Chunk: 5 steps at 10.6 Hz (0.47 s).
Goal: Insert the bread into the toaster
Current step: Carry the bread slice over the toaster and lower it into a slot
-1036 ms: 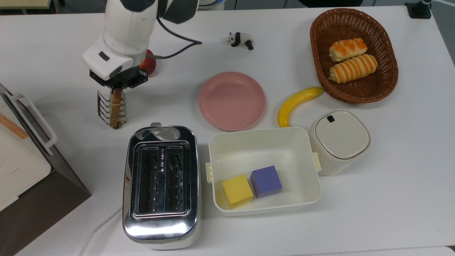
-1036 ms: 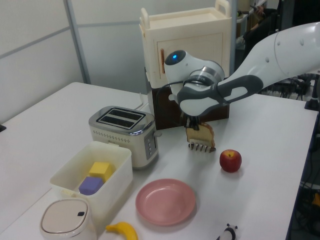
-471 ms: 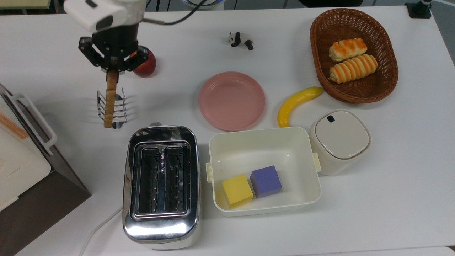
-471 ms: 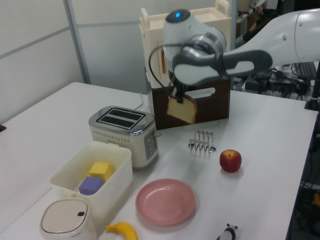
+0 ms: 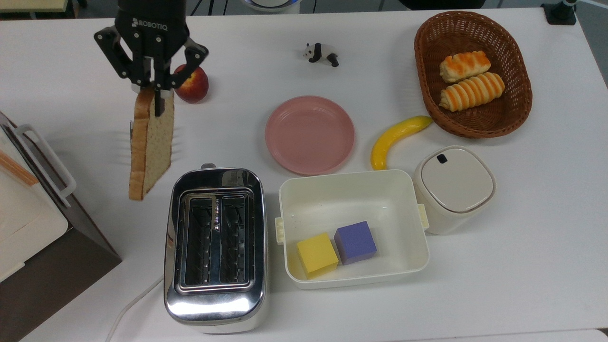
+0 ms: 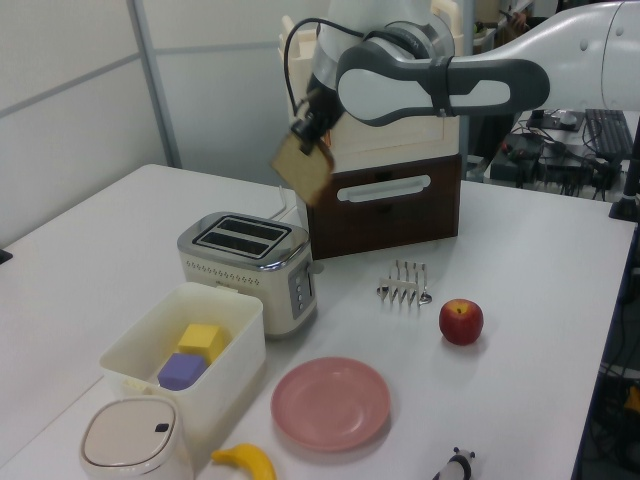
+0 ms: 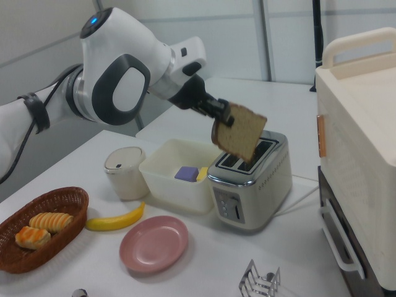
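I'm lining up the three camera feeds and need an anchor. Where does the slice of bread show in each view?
Top view: the bread hangs from the end effector at upper left, just beyond the toaster.
Left view: bread at upper centre, above and right of the toaster.
Right view: bread at centre, held tilted over the toaster.
Shared landmark: the chrome toaster.

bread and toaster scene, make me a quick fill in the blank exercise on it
1. The tool holds the bread by its ____ edge.
2. Both slots of the toaster are ____.
3. The tub holds a yellow cube and a ____ one.
4. The plate is ____ in colour.

Missing words: top; empty; purple; pink
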{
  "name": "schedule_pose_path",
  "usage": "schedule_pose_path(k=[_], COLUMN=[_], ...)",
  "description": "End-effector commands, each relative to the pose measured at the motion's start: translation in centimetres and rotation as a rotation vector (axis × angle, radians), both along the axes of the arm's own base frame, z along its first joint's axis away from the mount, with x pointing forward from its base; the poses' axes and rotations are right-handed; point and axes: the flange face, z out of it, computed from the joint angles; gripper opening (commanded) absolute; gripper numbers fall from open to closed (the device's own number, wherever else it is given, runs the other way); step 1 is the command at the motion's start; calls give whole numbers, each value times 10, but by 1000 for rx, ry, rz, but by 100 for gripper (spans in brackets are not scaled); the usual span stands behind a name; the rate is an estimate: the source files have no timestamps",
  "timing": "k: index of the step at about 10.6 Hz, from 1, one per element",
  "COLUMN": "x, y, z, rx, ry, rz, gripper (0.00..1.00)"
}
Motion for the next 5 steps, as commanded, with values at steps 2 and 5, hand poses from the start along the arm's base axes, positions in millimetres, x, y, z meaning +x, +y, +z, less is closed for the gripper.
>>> schedule_pose_path(k=[2, 5], x=[34, 58], y=[26, 49], z=[-29, -78], rx=[78, 78], ry=[-137, -135], rz=[-39, -24], gripper=[0, 0])
